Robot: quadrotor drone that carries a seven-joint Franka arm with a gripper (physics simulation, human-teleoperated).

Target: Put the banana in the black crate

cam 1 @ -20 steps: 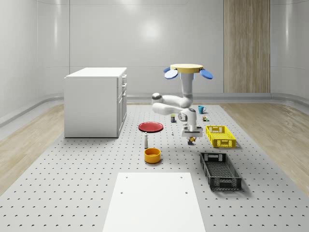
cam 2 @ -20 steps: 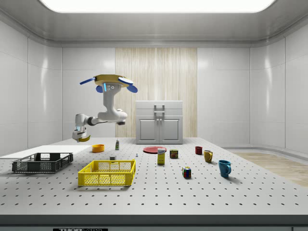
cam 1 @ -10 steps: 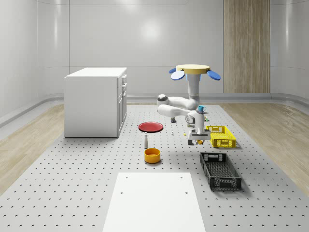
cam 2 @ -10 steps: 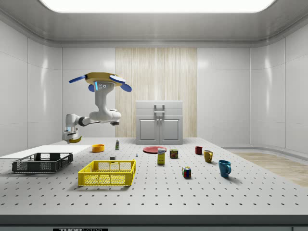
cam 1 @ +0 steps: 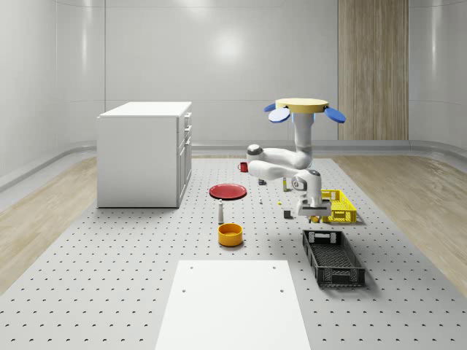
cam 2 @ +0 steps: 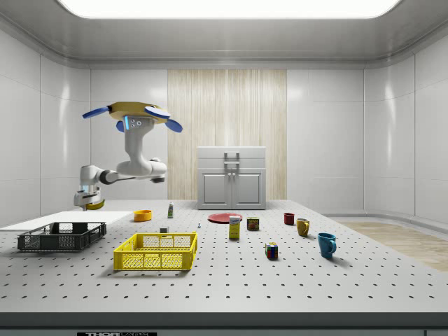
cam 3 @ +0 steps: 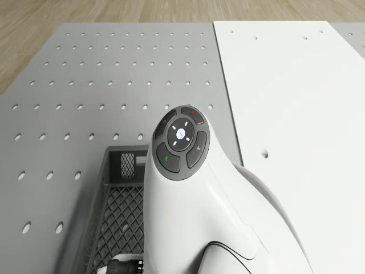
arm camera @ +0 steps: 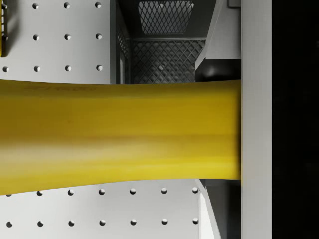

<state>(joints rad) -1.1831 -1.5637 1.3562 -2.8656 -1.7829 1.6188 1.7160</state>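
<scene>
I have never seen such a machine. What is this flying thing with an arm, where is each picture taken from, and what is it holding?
It is a simulated drone carrying a robot arm. Two pictures come from fixed cameras, one above the whole scene and one at its side. One camera sits on the drone's body, one on the wrist. The drone hovers above the table. Its gripper holds a banana over one end of the black crate, still above it. On the table also lie a yellow crate, a red plate, an orange bowl and mugs.

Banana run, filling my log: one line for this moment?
drone: hovering by black crate | gripper: shut on banana | place: above one end of crate | banana: not yet released
</scene>
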